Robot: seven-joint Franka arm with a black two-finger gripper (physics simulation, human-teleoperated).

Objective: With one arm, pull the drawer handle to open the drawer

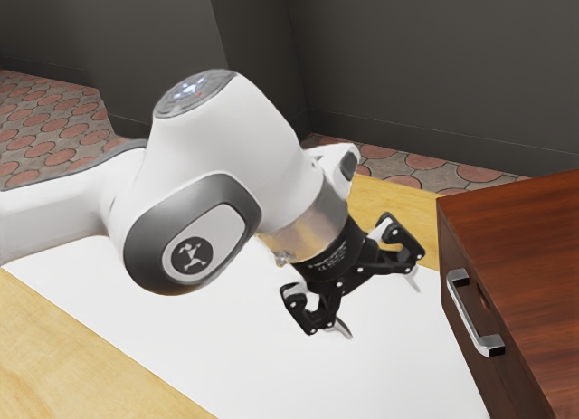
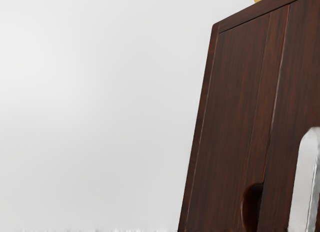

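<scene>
Your black claw point(image 1: 380, 303) gapes wide above the smooth white bench point(image 1: 181, 347), near the dark woodgrain drawer's point(image 2: 230, 117) curved metal handle point(image 1: 473, 312).

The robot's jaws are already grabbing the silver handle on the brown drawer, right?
No, they are not grabbing it. In the exterior view the jaws are open and hang over the white mat, apart from the silver handle on the brown drawer, touching neither.
</scene>
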